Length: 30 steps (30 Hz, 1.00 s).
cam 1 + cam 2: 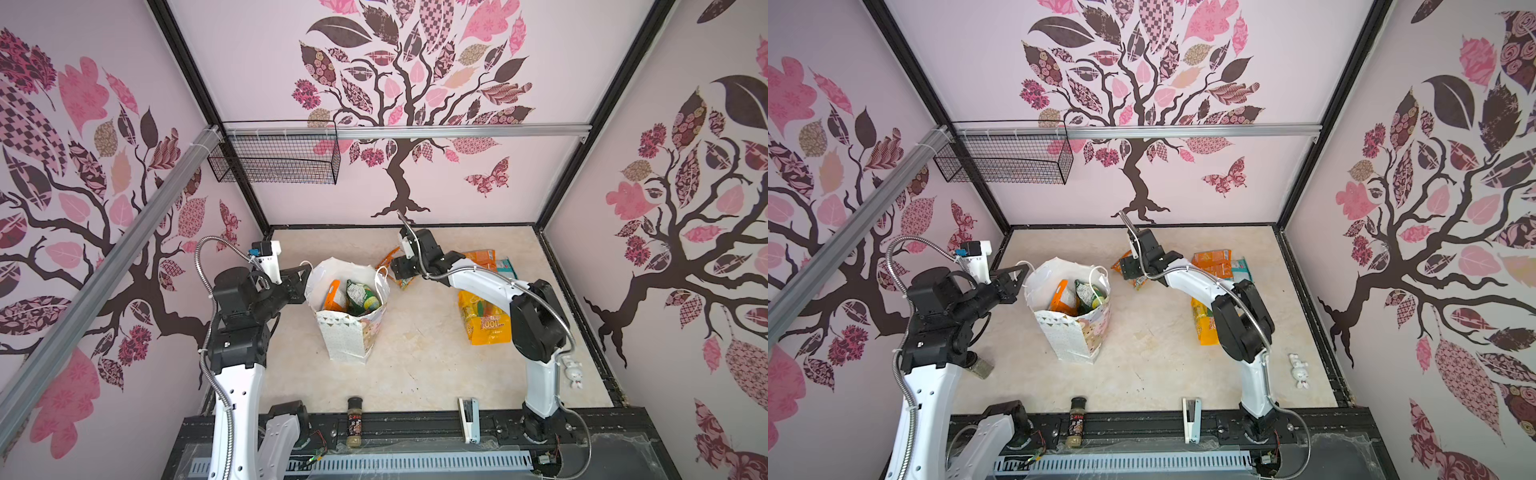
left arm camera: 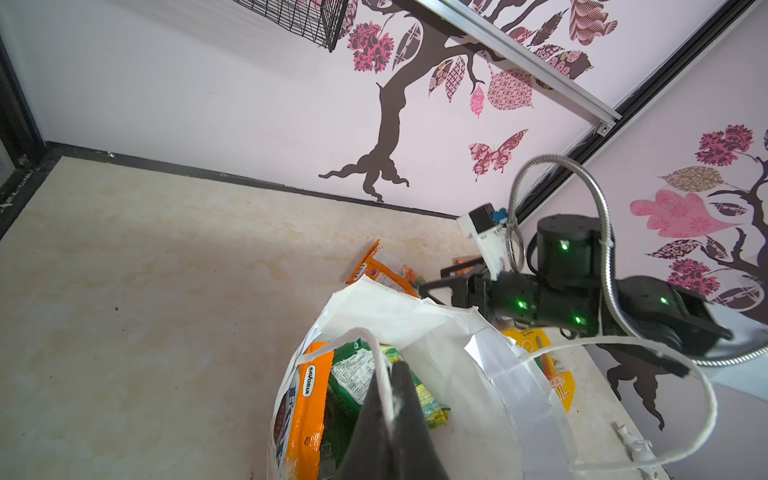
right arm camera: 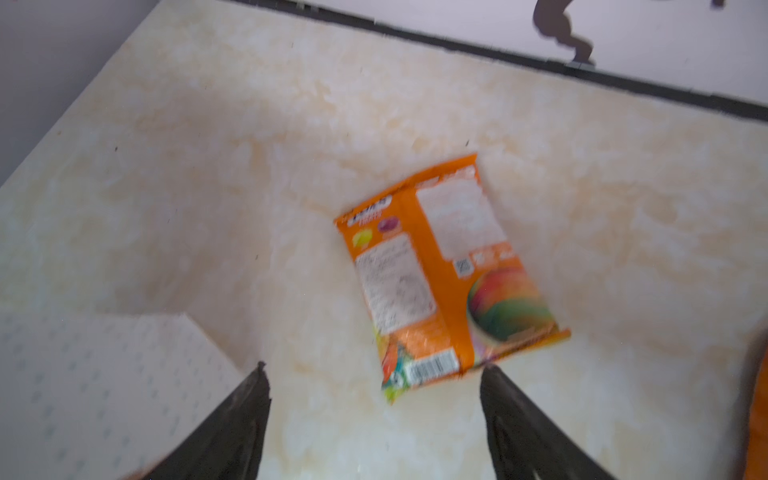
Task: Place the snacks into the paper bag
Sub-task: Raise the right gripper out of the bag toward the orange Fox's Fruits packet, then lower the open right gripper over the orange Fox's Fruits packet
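Observation:
The white paper bag [image 1: 349,332] [image 1: 1073,336] stands upright on the left part of the table, mouth open. Inside it stand an orange packet [image 1: 331,296] [image 2: 309,399] and a green packet [image 1: 360,297] [image 2: 353,374]. My left gripper [image 1: 305,272] [image 2: 392,374] is at the bag's left rim, shut on its white cord handle [image 2: 376,353]. My right gripper [image 1: 397,270] [image 3: 374,368] hangs open over an orange snack packet [image 3: 440,270] [image 1: 386,259] that lies flat behind the bag; the right wrist view is blurred. More snacks lie on the right: a yellow-orange packet [image 1: 484,322], orange packets [image 1: 480,254] and a teal one [image 1: 506,268].
A dark-capped spice jar [image 1: 354,422] and a white stapler [image 1: 468,419] sit at the front edge. A small white bunny figure [image 1: 574,374] lies beside the right arm's base. A black wire basket [image 1: 274,160] hangs on the back wall.

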Motion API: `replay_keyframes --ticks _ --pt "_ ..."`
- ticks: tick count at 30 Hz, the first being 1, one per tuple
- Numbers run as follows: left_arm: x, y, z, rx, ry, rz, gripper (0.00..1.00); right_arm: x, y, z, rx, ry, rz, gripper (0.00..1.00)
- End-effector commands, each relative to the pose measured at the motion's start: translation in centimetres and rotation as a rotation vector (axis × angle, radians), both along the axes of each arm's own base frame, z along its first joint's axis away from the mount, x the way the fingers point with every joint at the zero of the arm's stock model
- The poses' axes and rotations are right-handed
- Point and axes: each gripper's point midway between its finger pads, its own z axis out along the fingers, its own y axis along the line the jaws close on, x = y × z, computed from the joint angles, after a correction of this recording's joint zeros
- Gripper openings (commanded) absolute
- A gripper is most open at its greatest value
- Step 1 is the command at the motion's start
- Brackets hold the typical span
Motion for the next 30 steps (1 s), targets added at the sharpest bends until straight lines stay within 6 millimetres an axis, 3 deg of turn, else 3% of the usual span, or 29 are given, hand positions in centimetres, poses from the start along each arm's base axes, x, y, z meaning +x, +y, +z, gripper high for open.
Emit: replay_keyframes --ticks 1,6,13,16,21,30 --pt "0.1 -0.1 -0.6 0.004 -0.009 -0.005 0.00 2.2 0.2 -2.0 -0.106 0.016 0.037 0.82" --pt "0.4 -0.1 -0.9 0.000 0.006 -0.010 0.00 4.7 0.6 -3.5 -0.090 0.052 0.034 0.83" --pt "0.4 0.0 -0.9 0.003 0.005 -0.003 0.00 6.3 1.5 -6.1 -0.086 0.093 0.035 0.84" --pt "0.4 0.0 -0.6 0.006 -0.002 -0.003 0.00 6.8 1.4 -8.5 -0.110 0.128 0.025 0.85" --pt "0.5 0.1 -0.8 0.009 0.005 0.001 0.00 6.8 1.4 -9.9 -0.121 0.161 0.027 0.85" --pt "0.2 0.1 -0.7 0.013 0.000 0.005 0.00 4.9 0.1 -12.2 -0.158 0.214 0.022 0.85"
